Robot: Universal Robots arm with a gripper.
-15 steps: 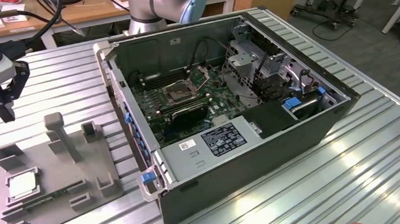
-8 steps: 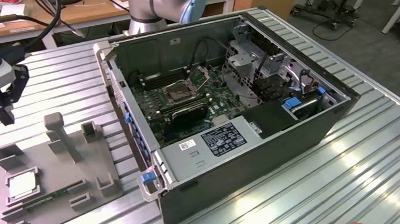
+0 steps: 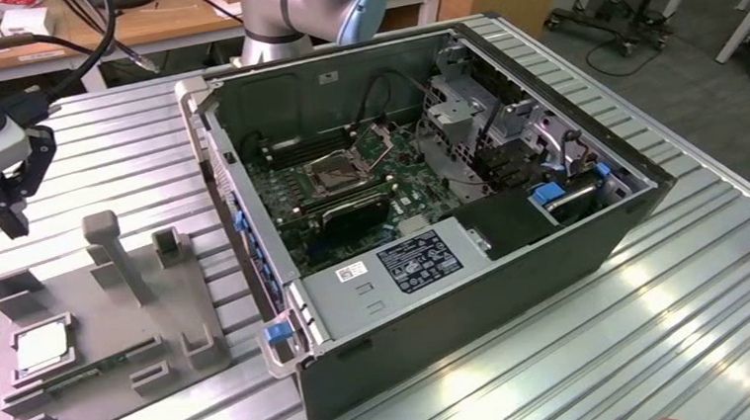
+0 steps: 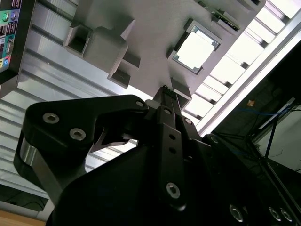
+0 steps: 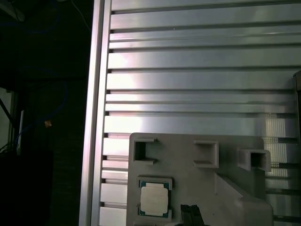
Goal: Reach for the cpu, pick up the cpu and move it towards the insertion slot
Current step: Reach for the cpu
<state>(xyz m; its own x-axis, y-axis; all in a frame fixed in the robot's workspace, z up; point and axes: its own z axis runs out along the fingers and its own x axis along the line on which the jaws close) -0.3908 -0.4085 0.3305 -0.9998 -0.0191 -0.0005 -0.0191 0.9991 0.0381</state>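
The cpu [image 3: 41, 349], a thin square chip with a pale face, lies flat in a recess of the grey holder plate [image 3: 92, 319] at the exterior view's lower left. Both wrist views show the cpu [image 4: 195, 46] [image 5: 154, 199] lying uncovered in its recess. My gripper [image 3: 13, 227] hangs above the slatted table, well above the holder's far end and apart from the chip. Its dark fingertips [image 4: 164, 90] [image 5: 190, 213] are shut with nothing between them. The insertion slot [image 3: 340, 173], a shiny metal frame with a dark centre, sits on the green board inside the open computer case.
The open computer case [image 3: 511, 250] takes up the middle of the slatted aluminium table [image 3: 700, 326]. Grey posts [image 3: 107, 248] rise from the holder plate, and a green memory stick [image 3: 89, 373] lies near its front edge. The table's edge [image 5: 96, 117] runs beside the holder.
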